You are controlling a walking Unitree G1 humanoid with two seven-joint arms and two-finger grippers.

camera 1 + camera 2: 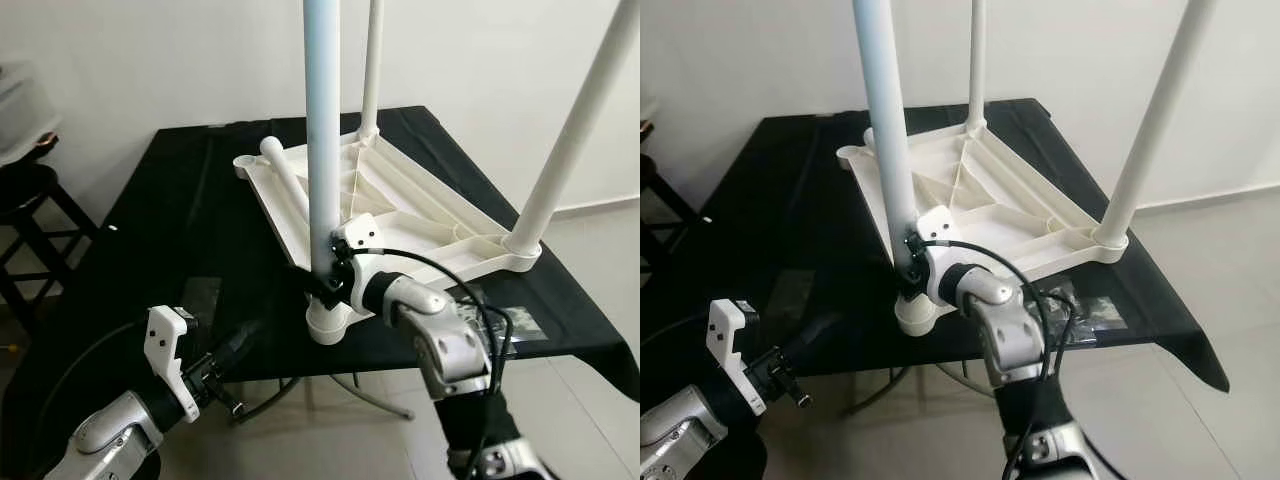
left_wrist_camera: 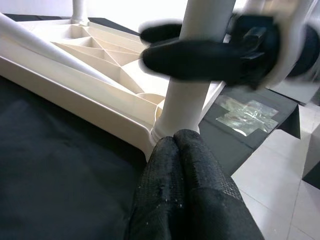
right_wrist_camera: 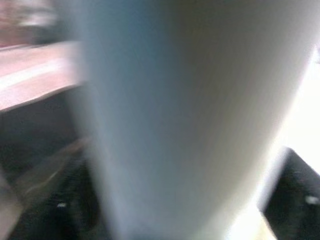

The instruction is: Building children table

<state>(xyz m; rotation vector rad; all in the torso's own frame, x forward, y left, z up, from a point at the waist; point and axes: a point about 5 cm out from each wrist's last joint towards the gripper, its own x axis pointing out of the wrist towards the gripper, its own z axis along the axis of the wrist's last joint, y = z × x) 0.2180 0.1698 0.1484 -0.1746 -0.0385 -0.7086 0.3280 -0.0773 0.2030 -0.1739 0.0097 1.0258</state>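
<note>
The right gripper (image 1: 328,268) clamps the near white plastic leg (image 1: 322,150); it should press straight down — no tilt; the left gripper (image 2: 186,150), closed and empty, hangs clear of the upturned white tabletop (image 1: 420,205).

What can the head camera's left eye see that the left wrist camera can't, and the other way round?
Left eye alone: the whole upside-down white tabletop on a black-covered table, three legs standing up, a fourth leg lying loose on it, a dark stool.

Left wrist alone: the left gripper, fingers together, pointing towards the corner socket.

Both: the right gripper clamped on the near leg; taped plastic on the cloth.
</note>
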